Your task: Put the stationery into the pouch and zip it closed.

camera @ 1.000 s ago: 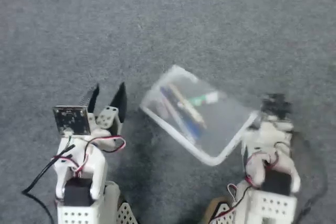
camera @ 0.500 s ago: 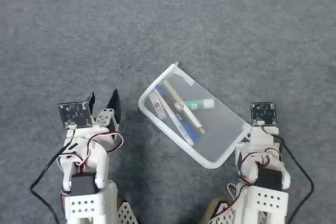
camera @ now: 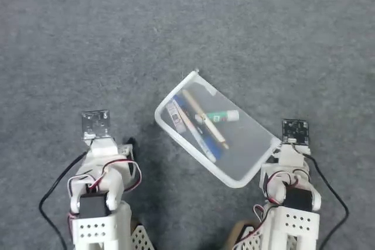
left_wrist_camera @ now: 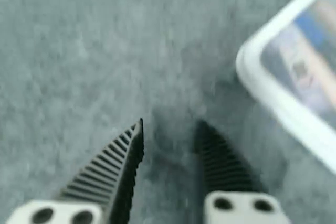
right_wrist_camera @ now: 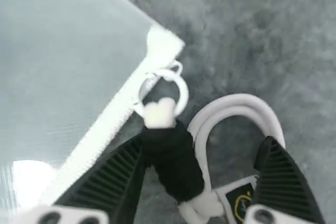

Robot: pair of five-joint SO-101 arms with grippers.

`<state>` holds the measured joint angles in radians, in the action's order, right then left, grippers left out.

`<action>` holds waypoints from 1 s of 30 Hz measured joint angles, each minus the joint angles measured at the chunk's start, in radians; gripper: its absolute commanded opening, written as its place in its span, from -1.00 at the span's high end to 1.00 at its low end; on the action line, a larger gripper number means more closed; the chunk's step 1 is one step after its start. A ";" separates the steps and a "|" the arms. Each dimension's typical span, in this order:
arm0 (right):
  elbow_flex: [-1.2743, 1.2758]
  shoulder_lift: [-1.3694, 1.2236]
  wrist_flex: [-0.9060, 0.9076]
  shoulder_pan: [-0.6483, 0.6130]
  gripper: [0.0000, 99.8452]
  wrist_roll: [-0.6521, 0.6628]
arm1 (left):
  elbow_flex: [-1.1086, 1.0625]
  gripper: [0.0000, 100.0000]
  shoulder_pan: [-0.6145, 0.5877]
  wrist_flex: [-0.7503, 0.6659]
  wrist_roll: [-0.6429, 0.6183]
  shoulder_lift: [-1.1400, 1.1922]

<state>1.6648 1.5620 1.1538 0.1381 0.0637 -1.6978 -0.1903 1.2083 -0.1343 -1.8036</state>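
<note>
A clear pouch (camera: 249,144) with a white zip edge lies slantwise on the grey carpet between the two arms. Inside it are several pens (camera: 202,126) and a white marker with a green band (camera: 221,117). My left gripper (left_wrist_camera: 170,127) hovers open just above the carpet, a little off the pouch's rounded corner (left_wrist_camera: 273,95). My right gripper (right_wrist_camera: 191,182) is open at the pouch's near right corner. The zip's ring pull (right_wrist_camera: 167,94) and its black tab (right_wrist_camera: 170,156) lie between the jaws, not clamped.
A white looped cord (right_wrist_camera: 236,111) lies on the carpet beside the black tab. Both arm bases (camera: 96,215) (camera: 290,218) stand at the near edge. Grey carpet (camera: 187,39) stretches beyond the pouch to a pale strip at the far edge.
The pouch, raised and blurred a second ago, has dropped flat on the carpet. The left arm has pulled back toward its base; the right arm has drawn back slightly too.
</note>
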 measured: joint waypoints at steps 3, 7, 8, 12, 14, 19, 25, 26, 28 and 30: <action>0.000 0.003 0.005 0.000 0.97 -0.038 | 0.000 0.95 -0.006 0.044 0.000 0.000; 0.000 0.005 0.005 0.006 0.85 -0.048 | 0.000 0.97 -0.072 0.048 -0.052 0.000; 0.000 0.006 0.005 0.006 0.82 -0.049 | 0.000 0.97 -0.112 0.048 -0.087 0.000; 0.000 0.006 0.005 0.000 0.78 -0.052 | 0.000 0.97 -0.316 0.048 -0.261 0.000; 0.000 0.006 0.005 0.000 0.78 -0.052 | 0.000 0.97 -0.425 0.049 -0.342 0.000; 0.000 0.006 0.005 0.000 0.78 -0.052 | 0.000 0.97 -0.476 0.058 -0.419 0.000; 0.000 0.006 0.005 0.000 0.78 -0.052 | 0.000 0.97 -0.417 0.058 -0.423 0.000; 0.000 0.006 0.005 0.000 0.78 -0.052 | 0.000 0.97 -0.384 0.058 -0.427 0.000; 0.000 0.006 0.005 0.000 0.78 -0.052 | 0.000 0.97 -0.296 0.058 -0.423 0.000; 0.000 0.006 0.005 0.000 0.78 -0.052 | 0.000 0.97 -0.187 0.058 -0.425 0.000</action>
<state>1.6648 1.5681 1.1584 0.1381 0.0115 -1.6978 -0.3775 1.2666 -0.5593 -1.8036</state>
